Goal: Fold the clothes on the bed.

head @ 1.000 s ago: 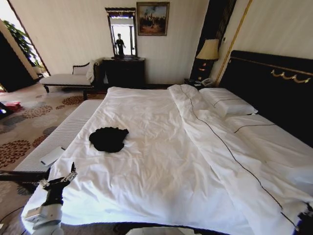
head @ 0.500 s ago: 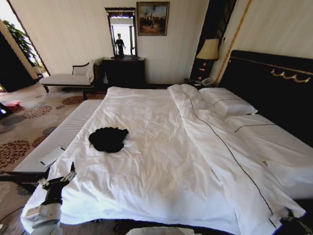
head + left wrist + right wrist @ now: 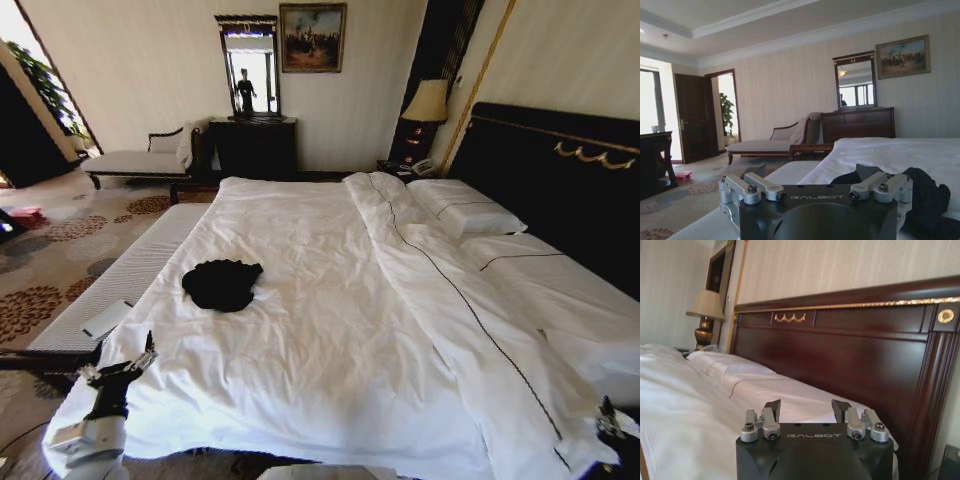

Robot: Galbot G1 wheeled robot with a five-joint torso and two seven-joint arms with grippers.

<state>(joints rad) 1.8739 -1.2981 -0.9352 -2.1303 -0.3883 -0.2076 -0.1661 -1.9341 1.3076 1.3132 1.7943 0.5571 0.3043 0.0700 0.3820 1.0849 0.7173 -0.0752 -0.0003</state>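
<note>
Your right pincer [image 3: 606,420] has risen at the bed's [image 3: 330,300] near corner, open and empty like the left pincer [image 3: 118,370]; the clothes [image 3: 222,283] lie crumpled, folding not begun.

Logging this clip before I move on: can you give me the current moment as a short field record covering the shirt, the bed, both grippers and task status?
shirt: black T-shirt, bunched in a heap, not folded
shirt location: on the white duvet of the bed, toward the robot's left side
left gripper: open, raised at the bed's near left corner, short of the shirt, holding nothing
right gripper: open, low at the bed's near right corner, facing the headboard, holding nothing
contact with shirt: none
task status: folding not begun
</note>
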